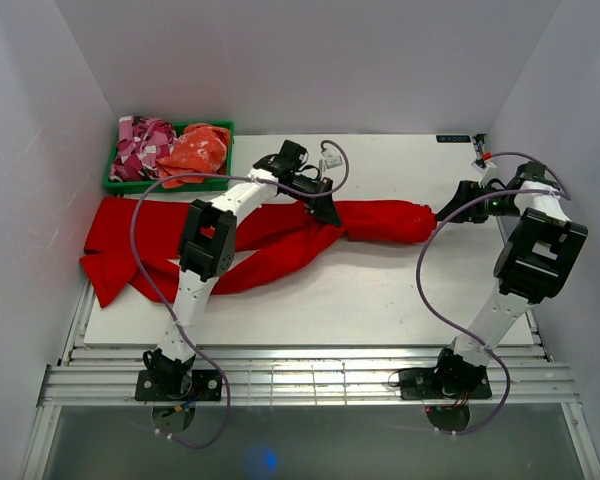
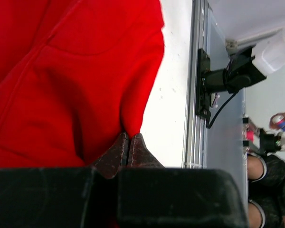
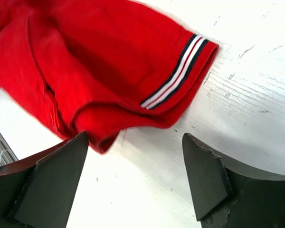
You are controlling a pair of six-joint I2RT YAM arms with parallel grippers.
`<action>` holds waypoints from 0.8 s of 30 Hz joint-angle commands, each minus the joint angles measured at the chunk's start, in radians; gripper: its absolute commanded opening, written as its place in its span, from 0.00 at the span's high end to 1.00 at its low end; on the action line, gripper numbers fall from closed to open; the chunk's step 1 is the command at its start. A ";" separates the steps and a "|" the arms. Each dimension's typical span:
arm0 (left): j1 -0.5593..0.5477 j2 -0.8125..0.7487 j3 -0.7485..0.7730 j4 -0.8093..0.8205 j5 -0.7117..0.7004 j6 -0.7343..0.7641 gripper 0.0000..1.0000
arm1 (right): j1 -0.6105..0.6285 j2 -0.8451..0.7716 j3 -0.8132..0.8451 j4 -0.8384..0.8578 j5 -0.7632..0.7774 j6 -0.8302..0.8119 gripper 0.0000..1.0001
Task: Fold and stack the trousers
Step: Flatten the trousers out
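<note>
The bright red trousers lie stretched across the white table, legs to the left hanging over the table's left edge, waist end bunched at the right. My left gripper sits on the middle of the cloth; in the left wrist view its fingers are pressed together at the edge of a red fold. My right gripper is open at the right end of the trousers; the right wrist view shows the striped waistband just beyond its spread fingertips, with bare table between them.
A green bin at the back left holds a pink-and-white patterned garment and an orange-red one. The table's front edge meets a metal rail. White walls close in on three sides.
</note>
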 commanded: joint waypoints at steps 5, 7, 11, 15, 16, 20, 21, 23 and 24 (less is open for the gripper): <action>0.074 0.075 0.073 0.029 0.159 -0.113 1.00 | -0.003 -0.001 0.007 -0.064 -0.072 -0.199 0.14; 0.077 0.086 0.065 0.029 0.197 -0.110 1.00 | -0.003 -0.021 -0.021 -0.004 -0.052 -0.219 0.13; 0.093 0.121 0.073 0.033 0.272 -0.123 1.00 | 0.015 -0.073 -0.117 0.143 -0.009 -0.292 0.14; 0.102 0.132 0.075 0.032 0.294 -0.121 1.00 | 0.049 -0.124 -0.200 0.290 0.037 -0.372 0.17; 0.103 0.133 0.073 0.033 0.294 -0.120 1.00 | 0.055 -0.122 -0.195 0.272 0.032 -0.389 0.18; 0.108 0.118 0.058 0.073 0.292 -0.149 1.00 | 0.066 -0.110 -0.153 0.096 -0.050 -0.484 0.29; 0.114 0.115 0.052 0.095 0.298 -0.167 1.00 | 0.066 -0.131 -0.167 0.074 -0.069 -0.507 0.30; 0.117 0.110 0.038 0.180 0.321 -0.248 1.00 | 0.069 -0.163 -0.242 0.048 -0.086 -0.570 0.30; 0.122 0.104 0.024 0.213 0.332 -0.276 1.00 | 0.071 -0.197 -0.271 0.057 -0.095 -0.575 0.29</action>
